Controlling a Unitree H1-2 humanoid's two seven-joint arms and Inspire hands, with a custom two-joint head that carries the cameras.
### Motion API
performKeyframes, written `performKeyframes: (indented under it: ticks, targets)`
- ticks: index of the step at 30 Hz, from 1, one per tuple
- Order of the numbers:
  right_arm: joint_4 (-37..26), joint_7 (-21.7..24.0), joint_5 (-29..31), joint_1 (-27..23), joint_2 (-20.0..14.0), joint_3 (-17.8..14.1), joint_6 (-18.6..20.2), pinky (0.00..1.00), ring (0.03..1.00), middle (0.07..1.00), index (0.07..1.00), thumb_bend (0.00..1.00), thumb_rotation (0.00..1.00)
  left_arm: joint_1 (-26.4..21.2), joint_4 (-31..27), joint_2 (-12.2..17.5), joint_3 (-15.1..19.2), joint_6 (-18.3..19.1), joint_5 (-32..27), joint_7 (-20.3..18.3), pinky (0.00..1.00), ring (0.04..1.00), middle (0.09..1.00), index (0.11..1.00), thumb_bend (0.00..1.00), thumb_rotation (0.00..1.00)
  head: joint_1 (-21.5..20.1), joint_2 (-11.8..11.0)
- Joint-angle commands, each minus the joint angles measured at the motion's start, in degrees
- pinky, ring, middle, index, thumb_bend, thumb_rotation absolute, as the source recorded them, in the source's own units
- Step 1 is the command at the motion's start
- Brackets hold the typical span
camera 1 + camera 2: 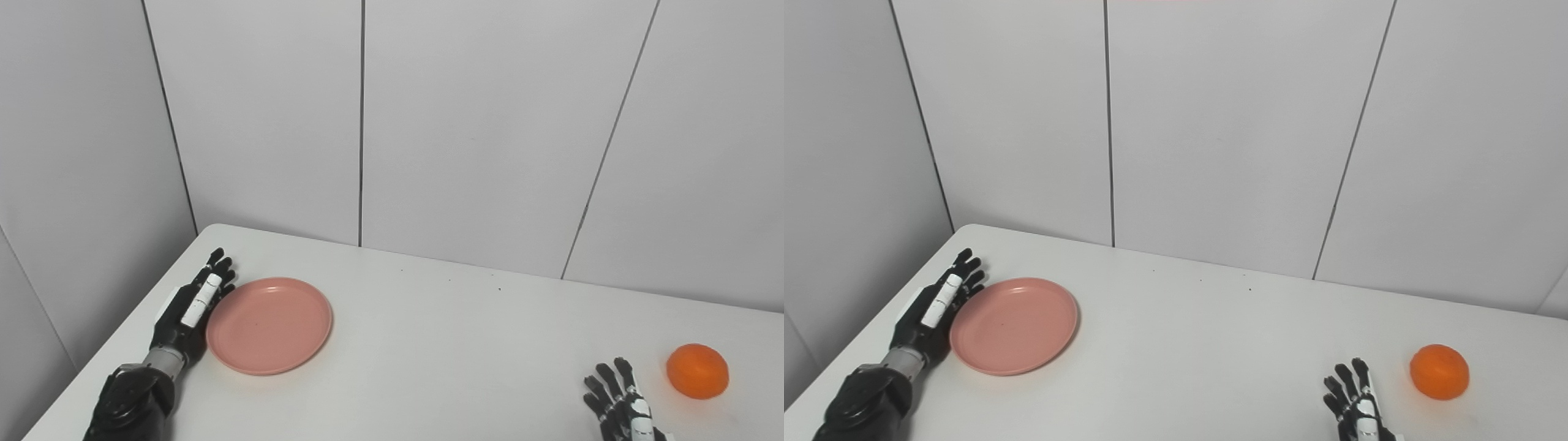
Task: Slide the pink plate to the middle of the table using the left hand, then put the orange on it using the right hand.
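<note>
Left hand (187, 309) flat against pink plate (269, 324) rim, fingers released; right hand (618, 404) spread, empty; orange (698, 370) untouched; risk: plate pivoting under off-centre push.

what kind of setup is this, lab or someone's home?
Probably a lab test cell: a bare white table boxed in by plain grey wall panels, with only a pink plate and an orange as props.

Both hands — left hand (190, 306), right hand (621, 404) — have black fingers with white plates; a silver wrist ring joins the left's glossy black forearm.
</note>
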Motion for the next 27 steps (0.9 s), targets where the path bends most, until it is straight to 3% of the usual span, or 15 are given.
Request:
performKeyframes:
  ticks: [1,10,21,27]
  targets:
    - [4.9,-0.4,-1.1,5.9,1.2,0.9,-4.0,0.89,0.886,0.917,0.971,0.80,0.98,-1.4,-1.1,0.9,-0.4,-0.8,-0.2,-1.3,0.98,1.000,1.000,1.000,0.89,0.73,0.1,0.1]
    - [-0.3,-0.5,0.6,7.1,2.5,0.5,-2.2,0.88,0.885,0.910,0.953,0.80,0.99,-1.8,-0.9,1.6,-0.3,-0.6,-0.2,-2.4,1.00,1.000,1.000,1.000,0.84,0.75,-0.7,0.2]
    - [-3.4,-1.3,1.2,7.5,3.0,0.9,0.5,0.88,0.891,0.910,0.947,0.74,1.00,-2.6,-0.2,1.4,-0.6,-0.5,-0.5,-3.4,0.98,0.998,1.000,1.000,0.88,0.71,-1.0,0.4]
    - [-4.2,-1.5,1.4,7.8,2.9,1.1,1.2,0.88,0.891,0.910,0.947,0.75,1.00,-2.2,-2.1,0.1,-0.7,-0.1,-0.5,-2.4,0.92,0.987,1.000,1.000,0.91,0.69,-0.9,0.5]
